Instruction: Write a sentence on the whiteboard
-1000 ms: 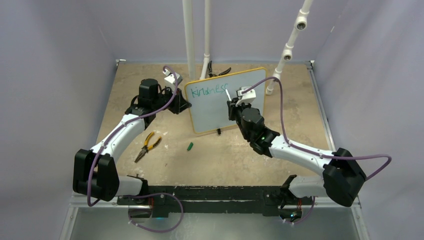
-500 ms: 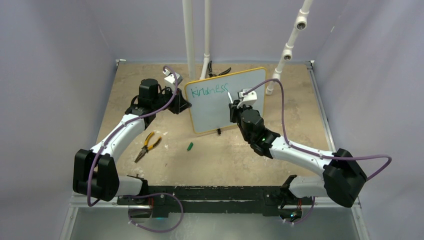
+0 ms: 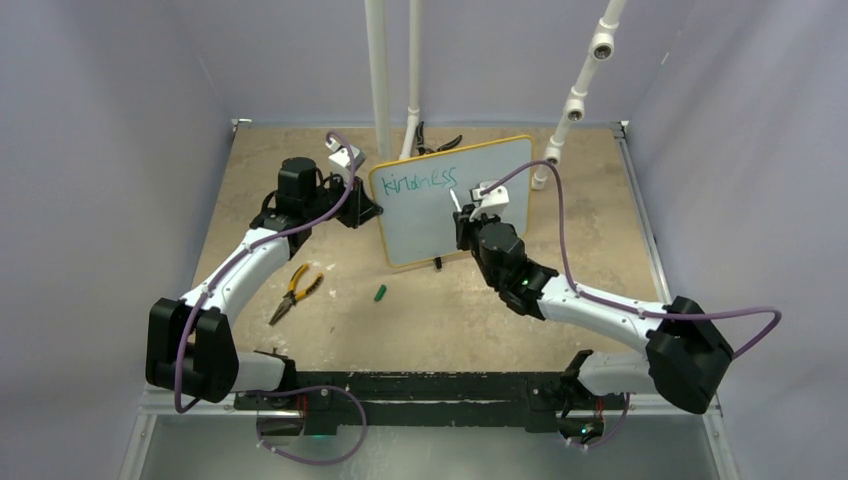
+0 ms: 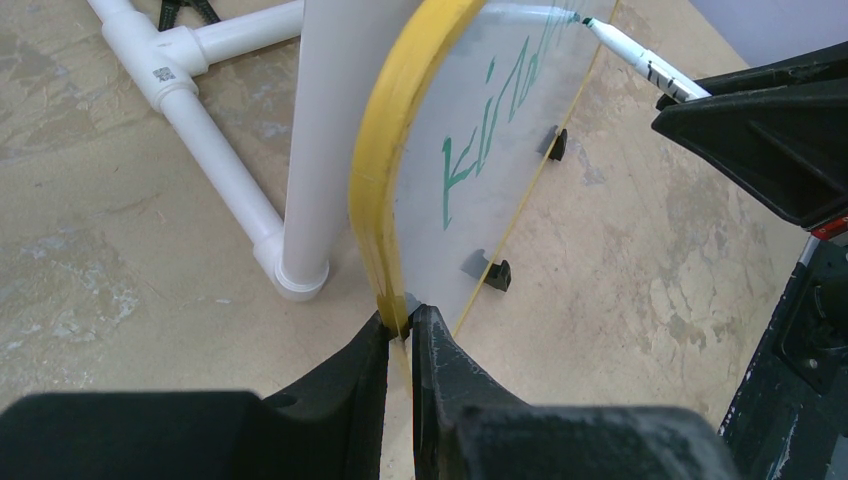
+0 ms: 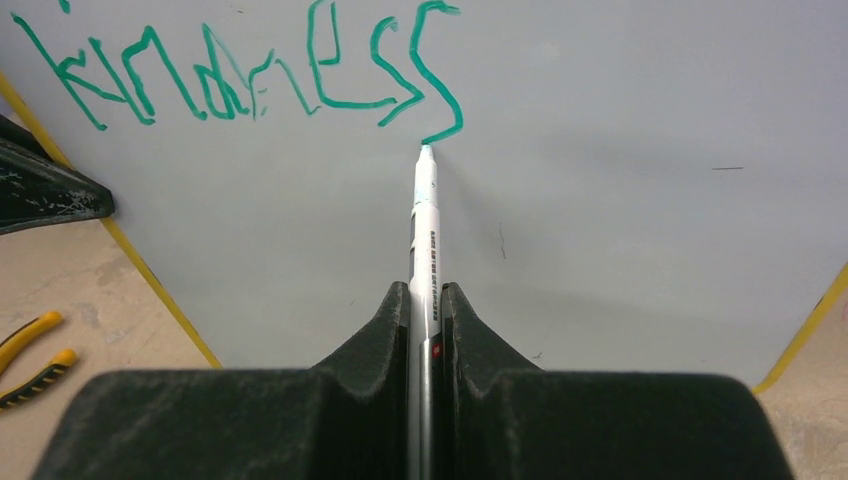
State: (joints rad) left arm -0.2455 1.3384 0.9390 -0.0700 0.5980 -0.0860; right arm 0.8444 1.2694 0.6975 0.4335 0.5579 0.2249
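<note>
The whiteboard (image 3: 440, 215) with its yellow frame stands tilted at mid-table; it also shows in the left wrist view (image 4: 400, 150) and the right wrist view (image 5: 620, 200). The teal sentence (image 5: 250, 80) reads "kindness" (image 3: 420, 182). My left gripper (image 4: 402, 325) is shut on the whiteboard's left frame edge. My right gripper (image 5: 427, 295) is shut on a white marker pen (image 5: 425, 230), whose tip touches the board at the bottom of the last "s". The pen also shows in the left wrist view (image 4: 635, 55) and in the top view (image 3: 456, 198).
Yellow-handled pliers (image 3: 293, 291) and a small green marker cap (image 3: 380, 293) lie on the tan table left of the board. White PVC pipes (image 3: 378, 80) stand behind the board; one base (image 4: 300, 270) sits next to the left gripper. Black pliers (image 3: 437, 143) lie behind.
My right gripper and pen have moved down and slightly left on the board, drawing the last "s". The left arm and the board have not moved.
</note>
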